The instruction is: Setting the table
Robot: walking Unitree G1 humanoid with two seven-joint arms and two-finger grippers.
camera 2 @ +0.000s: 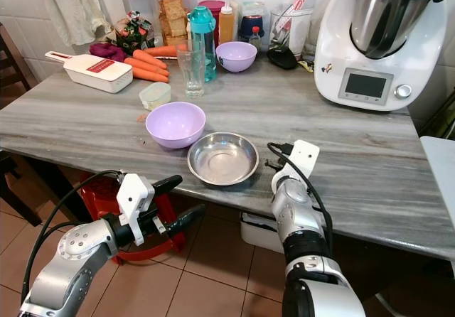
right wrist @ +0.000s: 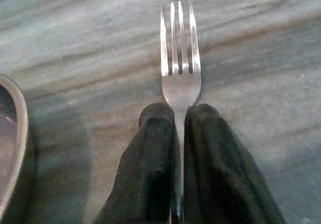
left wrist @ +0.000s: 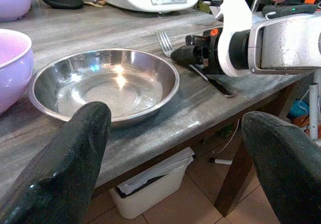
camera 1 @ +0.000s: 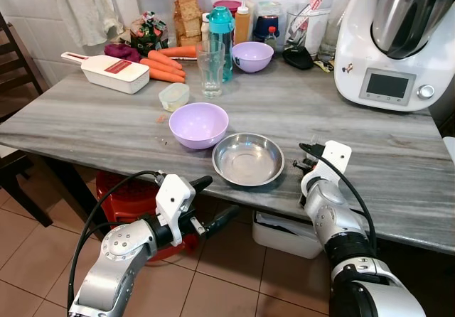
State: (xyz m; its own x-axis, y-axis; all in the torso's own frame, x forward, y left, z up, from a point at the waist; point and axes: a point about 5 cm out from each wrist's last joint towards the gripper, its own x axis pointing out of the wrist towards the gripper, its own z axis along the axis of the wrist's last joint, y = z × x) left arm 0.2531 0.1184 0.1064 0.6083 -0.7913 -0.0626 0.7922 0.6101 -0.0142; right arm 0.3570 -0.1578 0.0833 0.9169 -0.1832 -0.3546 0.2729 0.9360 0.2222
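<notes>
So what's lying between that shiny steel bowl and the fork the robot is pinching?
Nothing but bare grey marbled tabletop. The right wrist view shows the round steel bowl, then empty surface, then the silver fork clamped in the right pincer.

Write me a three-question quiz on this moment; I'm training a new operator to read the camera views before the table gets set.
1. True or false: the right gripper is shut on a fork.
2. On which side of the steel bowl does the fork lie, from the robot's side? A) left B) right C) inside it
3. Fill in: the left gripper hangs open just past the ____ edge.

Key
1. True: the wrist view shows both black fingers pinching the handle, tines pointing away over the grey table.
2. B: it lies on the table right of the steel bowl; the purple bowl sits on the other side.
3. table
</notes>
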